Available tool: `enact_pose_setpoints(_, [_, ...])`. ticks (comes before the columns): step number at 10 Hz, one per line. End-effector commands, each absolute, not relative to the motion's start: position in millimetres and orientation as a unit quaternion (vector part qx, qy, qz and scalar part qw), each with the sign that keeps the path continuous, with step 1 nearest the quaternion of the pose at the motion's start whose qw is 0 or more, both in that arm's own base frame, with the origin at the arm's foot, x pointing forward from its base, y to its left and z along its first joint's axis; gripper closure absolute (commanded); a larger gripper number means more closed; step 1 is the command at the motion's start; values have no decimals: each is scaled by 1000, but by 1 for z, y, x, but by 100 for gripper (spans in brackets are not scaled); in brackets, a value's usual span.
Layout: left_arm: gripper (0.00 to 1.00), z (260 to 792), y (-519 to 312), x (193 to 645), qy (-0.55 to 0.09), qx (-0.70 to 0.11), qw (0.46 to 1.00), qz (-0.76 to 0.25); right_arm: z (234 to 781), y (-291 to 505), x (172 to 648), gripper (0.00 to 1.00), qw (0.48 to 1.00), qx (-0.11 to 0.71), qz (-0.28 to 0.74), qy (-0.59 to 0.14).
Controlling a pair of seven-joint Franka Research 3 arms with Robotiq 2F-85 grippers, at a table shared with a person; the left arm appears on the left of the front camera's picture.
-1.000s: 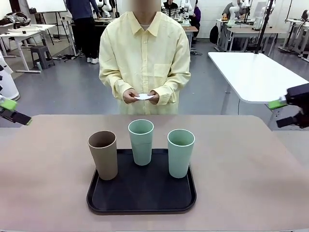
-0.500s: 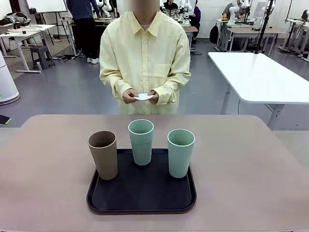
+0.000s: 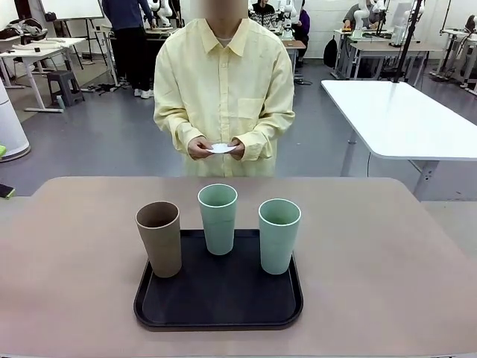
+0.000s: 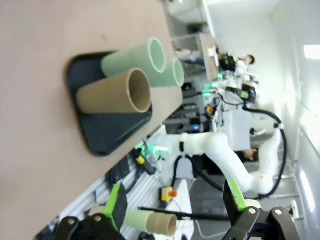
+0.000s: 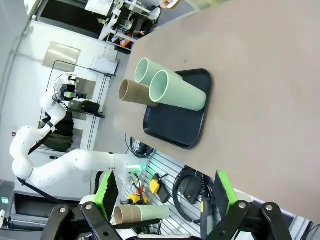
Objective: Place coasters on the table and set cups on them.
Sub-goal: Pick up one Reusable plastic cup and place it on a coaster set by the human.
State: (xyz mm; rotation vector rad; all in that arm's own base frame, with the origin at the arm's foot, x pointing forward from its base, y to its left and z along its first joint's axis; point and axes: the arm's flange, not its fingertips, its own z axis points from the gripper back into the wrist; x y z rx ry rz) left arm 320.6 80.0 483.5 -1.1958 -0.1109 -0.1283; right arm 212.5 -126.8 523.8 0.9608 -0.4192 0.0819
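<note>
Beige table, black tray centred, grey floor, white table behind

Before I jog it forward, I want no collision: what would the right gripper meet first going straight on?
Probably the tray, just beside the nearer mint cup; the open right gripper points roughly there. Depth is unclear, so the cup could come first.

Robotics lab, open hall with grey floor, white worktables behind, whiteboard on a stand, stool, jointed white robot arm, yellow emergency-stop box with red button, black cable bundles under the beige table, people farther back.
</note>
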Motion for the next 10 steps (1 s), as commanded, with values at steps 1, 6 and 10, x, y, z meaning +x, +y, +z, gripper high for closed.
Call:
enact_pose_setpoints(1, [0, 489, 74, 316, -53, -534, 844, -11, 522, -131, 212, 0, 865, 458, 32, -201])
enact_pose_setpoints(6, [0, 483, 80, 321, -52, -562, 823, -60, 522, -131, 212, 0, 865, 458, 32, -201])
enact_pose_setpoints(10, [0, 483, 80, 321, -52, -562, 823, -60, 522, -131, 212, 0, 865, 458, 32, -201])
